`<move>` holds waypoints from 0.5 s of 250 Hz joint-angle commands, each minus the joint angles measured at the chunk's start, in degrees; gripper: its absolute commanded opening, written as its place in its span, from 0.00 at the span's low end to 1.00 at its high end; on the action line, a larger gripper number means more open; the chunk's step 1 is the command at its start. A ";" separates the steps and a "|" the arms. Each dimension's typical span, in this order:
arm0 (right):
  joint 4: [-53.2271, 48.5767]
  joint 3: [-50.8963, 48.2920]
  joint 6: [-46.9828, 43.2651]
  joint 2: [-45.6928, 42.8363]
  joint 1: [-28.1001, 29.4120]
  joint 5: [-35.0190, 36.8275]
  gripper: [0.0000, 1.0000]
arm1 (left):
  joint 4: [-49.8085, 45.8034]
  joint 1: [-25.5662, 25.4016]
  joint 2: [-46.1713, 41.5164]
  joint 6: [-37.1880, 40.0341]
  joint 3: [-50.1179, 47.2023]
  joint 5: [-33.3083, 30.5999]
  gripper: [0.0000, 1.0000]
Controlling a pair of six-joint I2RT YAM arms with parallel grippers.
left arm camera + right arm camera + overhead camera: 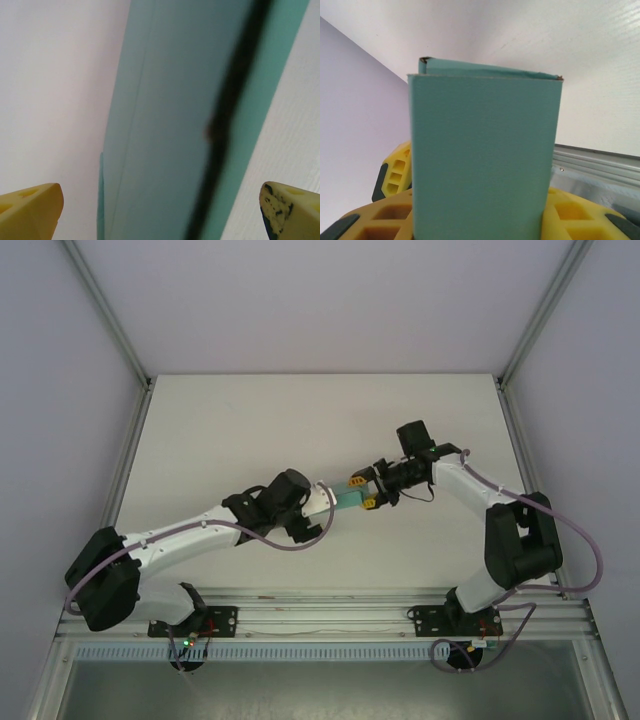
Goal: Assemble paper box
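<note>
Fingers [395, 182] of the right gripper [364, 492] pinch the box [485, 150] at a middling width, a yellow pad against each side wall. Judging by the top view, this carries the card clear of the table [200, 430] and offers its free end toward 9 o'clock. That end shows a second layer of card just behind the front face; whether it is a flap or the far wall I cannot tell.

At 9 o'clock of the box, the left gripper [328, 502] stands as wide as it goes. Its own fingers [31, 212] sit at either lower corner of the wrist view, with the teal panel running up between them and touching neither. I read this as one gripper acting as a clamp while the other lines up to press or tuck a fold; that step is not yet done.

The box sits between the two grippers, just right of the table's centre, its length running roughly from 8 to 2 o'clock. The right arm [520, 540] reaches in from 4 o'clock and the left arm [170, 545] from 8 o'clock.

Count: one box, two grippers, four yellow fingers, two arms, one table.
</note>
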 commanded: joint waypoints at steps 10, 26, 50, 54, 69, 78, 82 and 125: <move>-3.15 0.19 2.10 -2.22 0.01 -3.83 0.42 | 2.79 -0.39 -0.48 1.74 0.91 -5.03 0.94; -3.27 0.06 1.91 -2.30 0.03 -4.30 0.42 | 3.52 -0.36 -0.65 1.72 1.21 -5.18 0.82; -3.84 0.02 1.78 -2.58 0.00 -4.46 0.42 | 5.34 -0.42 -1.18 1.97 0.94 -5.04 0.68; -3.63 -0.10 1.91 -2.65 -0.03 -4.61 0.42 | 5.75 -0.36 -1.27 2.20 0.74 -4.95 0.67; -3.33 -0.02 2.10 -2.75 0.04 -5.01 0.42 | 6.09 -0.57 -1.58 2.44 0.51 -4.48 0.61; -3.26 -0.24 2.28 -2.71 0.00 -5.17 0.44 | 5.81 -0.39 -1.63 2.31 0.72 -3.70 0.59; -3.18 -0.28 2.37 -2.54 -0.04 -5.38 0.44 | 5.52 -0.40 -1.66 2.14 0.89 -3.23 0.58; -2.71 -0.37 2.32 -2.22 0.04 -6.03 0.48 | 4.22 -0.43 -1.79 1.91 1.62 0.56 0.45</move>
